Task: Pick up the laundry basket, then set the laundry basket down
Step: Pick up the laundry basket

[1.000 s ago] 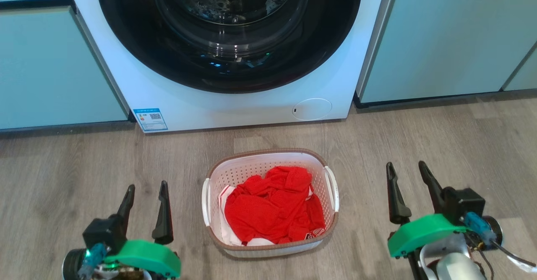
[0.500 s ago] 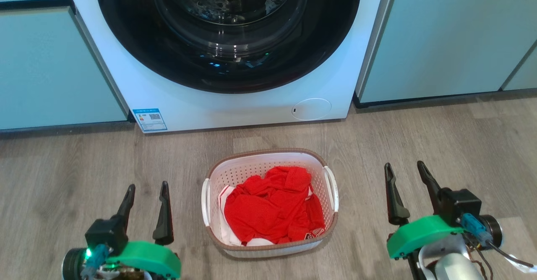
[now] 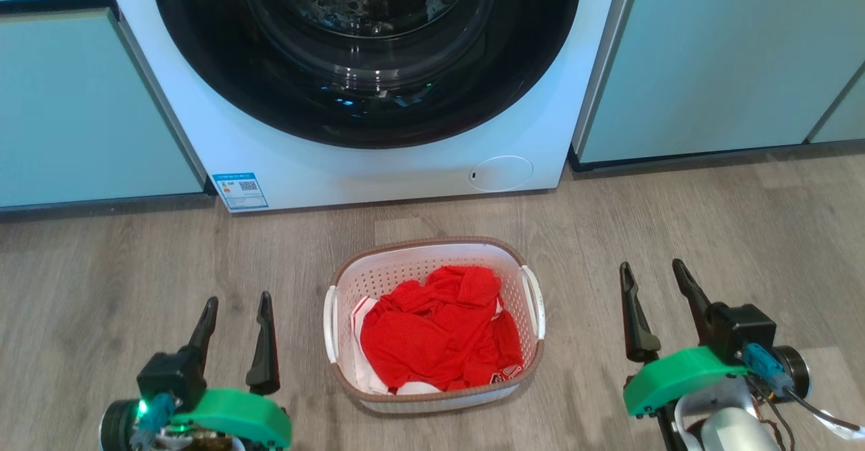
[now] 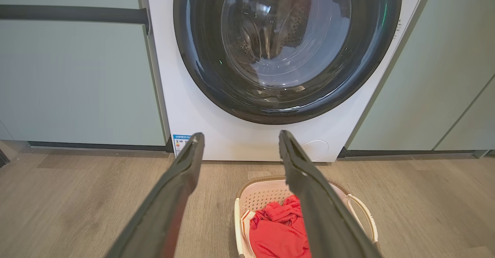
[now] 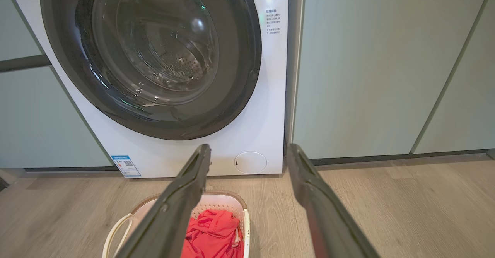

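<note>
The laundry basket (image 3: 378, 275) stands on the wood floor in front of the washing machine, white and perforated with a brown rim and white side handles, holding red clothes (image 3: 439, 333). My left gripper (image 3: 236, 302) hangs open to the basket's left, apart from it. To the basket's right my right gripper (image 3: 652, 268) is open too, also clear of it. The basket (image 4: 263, 196) sits low in the left wrist view, partly behind my right finger (image 4: 317, 204). In the right wrist view the basket (image 5: 224, 204) lies bottom left, behind my left finger (image 5: 174, 211).
A white washing machine (image 3: 527, 120) with a dark round door (image 3: 365, 52) stands just behind the basket. Pale green cabinets (image 3: 716, 59) flank it on both sides. Grey-brown wood floor (image 3: 676, 214) spreads around the basket.
The right gripper has not moved. The head view has shifted a touch. The basket and left gripper stay where they were.
</note>
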{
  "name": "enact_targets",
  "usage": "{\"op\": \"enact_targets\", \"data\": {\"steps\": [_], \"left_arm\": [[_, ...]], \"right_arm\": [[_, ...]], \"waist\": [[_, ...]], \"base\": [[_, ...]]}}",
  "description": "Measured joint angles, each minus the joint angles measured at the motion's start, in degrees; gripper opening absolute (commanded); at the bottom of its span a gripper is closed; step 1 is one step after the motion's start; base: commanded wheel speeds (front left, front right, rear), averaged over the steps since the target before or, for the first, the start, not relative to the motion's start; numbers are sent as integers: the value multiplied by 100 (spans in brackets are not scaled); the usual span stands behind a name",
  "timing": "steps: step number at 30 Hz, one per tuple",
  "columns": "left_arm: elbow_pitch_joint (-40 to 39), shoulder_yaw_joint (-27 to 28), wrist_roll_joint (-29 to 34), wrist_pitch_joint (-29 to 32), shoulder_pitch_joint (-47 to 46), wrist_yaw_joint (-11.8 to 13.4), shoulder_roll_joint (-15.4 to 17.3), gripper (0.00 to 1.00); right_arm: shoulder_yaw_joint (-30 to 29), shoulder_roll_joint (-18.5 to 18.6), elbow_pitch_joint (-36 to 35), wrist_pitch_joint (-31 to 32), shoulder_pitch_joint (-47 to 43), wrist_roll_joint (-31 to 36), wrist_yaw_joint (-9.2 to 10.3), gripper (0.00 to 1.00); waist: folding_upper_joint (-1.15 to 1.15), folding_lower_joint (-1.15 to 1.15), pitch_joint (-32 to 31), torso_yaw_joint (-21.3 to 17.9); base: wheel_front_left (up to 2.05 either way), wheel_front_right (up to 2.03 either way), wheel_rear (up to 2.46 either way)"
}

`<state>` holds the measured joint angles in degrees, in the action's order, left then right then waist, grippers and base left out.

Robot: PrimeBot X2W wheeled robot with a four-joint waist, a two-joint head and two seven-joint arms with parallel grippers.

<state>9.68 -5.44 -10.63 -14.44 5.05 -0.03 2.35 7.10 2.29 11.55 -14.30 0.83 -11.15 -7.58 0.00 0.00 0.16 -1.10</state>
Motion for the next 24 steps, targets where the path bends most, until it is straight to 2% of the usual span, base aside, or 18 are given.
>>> {"op": "enact_targets", "data": {"steps": [13, 24], "left_arm": [[20, 4, -112, 0, -59, -1, 1, 100], [330, 12, -157, -1, -1070, -3, -2, 100]], "right_arm": [[-66, 0, 25, 0, 26, 0, 0, 100], [-205, 7, 260, -1, 1122, 111, 0, 100]], "waist": [[0, 0, 275, 9], [0, 0, 1293, 36]], "base": [[0, 0, 0], [0, 0, 0]]}}
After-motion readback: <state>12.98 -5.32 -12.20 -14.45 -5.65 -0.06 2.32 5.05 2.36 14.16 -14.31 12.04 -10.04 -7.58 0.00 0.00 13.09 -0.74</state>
